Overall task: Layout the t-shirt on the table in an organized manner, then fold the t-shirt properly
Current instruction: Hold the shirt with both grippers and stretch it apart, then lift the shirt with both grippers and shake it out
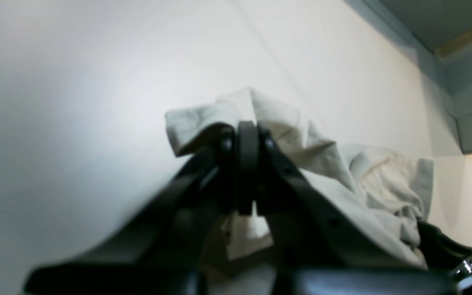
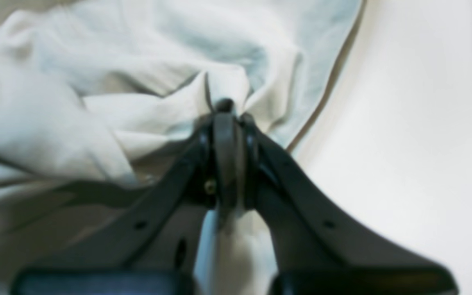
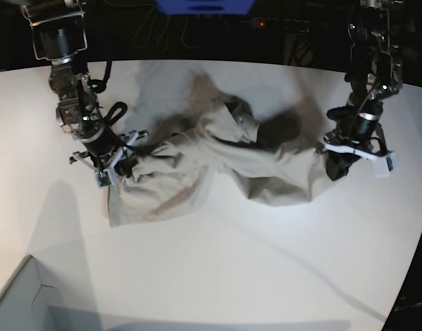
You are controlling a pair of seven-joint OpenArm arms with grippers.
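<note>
The t-shirt point(image 3: 218, 165) is crumpled between the two grippers, with its end at the left gripper lifted off the white bench point(image 3: 218, 276), its long axis running across the base view from one arm to the other and dipping slightly toward the near edge at the view's left; where the neck is pointing cannot be told from the bunched folds. One end is spreading into a broader, flatter patch below the right gripper point(image 3: 118, 164), while the other end is tapering toward the left gripper point(image 3: 335, 167). In the right wrist view the right gripper's fingers point(image 2: 203, 139) are pressing together on a pinch of cloth, with folds radiating away from the tips. In the left wrist view the left gripper's fingers point(image 1: 224, 143) are likewise clenching a fold of the shirt, which is rising in a small peak just beyond the tips and trailing off to the view's right. A pale box corner point(image 3: 18, 296) is showing at the near left of the base view.
</note>
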